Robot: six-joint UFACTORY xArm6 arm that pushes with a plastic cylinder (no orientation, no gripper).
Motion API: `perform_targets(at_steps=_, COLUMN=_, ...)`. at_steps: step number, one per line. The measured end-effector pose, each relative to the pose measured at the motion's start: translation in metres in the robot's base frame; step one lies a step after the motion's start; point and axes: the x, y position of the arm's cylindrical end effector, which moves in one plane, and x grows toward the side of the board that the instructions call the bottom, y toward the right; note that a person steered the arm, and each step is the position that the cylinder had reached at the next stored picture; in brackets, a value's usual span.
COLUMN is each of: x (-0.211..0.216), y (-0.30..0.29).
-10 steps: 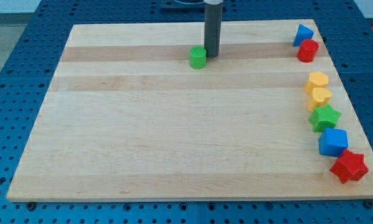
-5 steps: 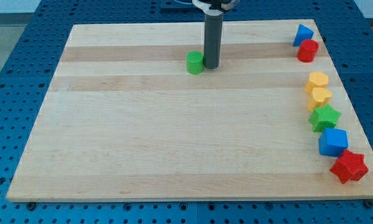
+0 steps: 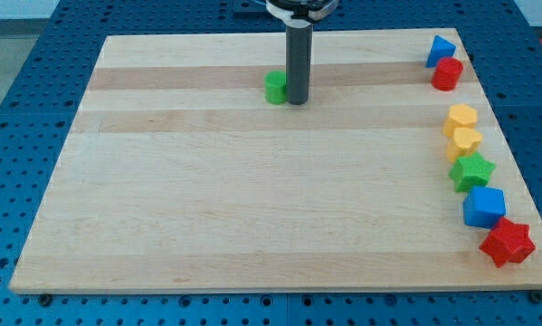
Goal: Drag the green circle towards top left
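Pale wooden worktop (image 3: pixel 252 226), planks with visible grain bands, resting on a blue perforated base (image 3: pixel 17 118). Wide bare wood across the centre, the view's left and the view's bottom; ample free room toward the top-left corner.

Small green circle block (image 3: pixel 274 88), a short cylinder with a flat top, matte plastic look, sitting in the upper middle of the worktop, not far below the top edge. Partly overlapped on its right side by the dark straight rod (image 3: pixel 297 59). My tip (image 3: pixel 297 102) touching or just beside the green circle's right flank, on the view's right of it. No pincer on this arm, so nothing to report as apart or together.

Remaining blocks lined along the right edge, well apart from the green circle:
- Blue triangular block (image 3: pixel 440 50) at the top-right corner, red cylinder (image 3: pixel 447 73) touching just below it.
- Yellow hexagon block and yellow heart block below it, stacked close in the view.
- Green star block (image 3: pixel 471 170) directly beneath.
- Blue cube-like block (image 3: pixel 484 207) next.
- Red star block (image 3: pixel 507 242) lowest, close to the right rim.
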Motion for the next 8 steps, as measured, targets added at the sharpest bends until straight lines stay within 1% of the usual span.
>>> perform_targets(at_steps=1, x=-0.005, y=-0.010)
perform_targets(at_steps=3, x=-0.005, y=-0.071)
perform_targets(at_steps=4, x=-0.007, y=-0.085)
perform_targets(at_steps=6, x=-0.017, y=-0.085)
perform_targets(at_steps=8, x=-0.017, y=-0.075)
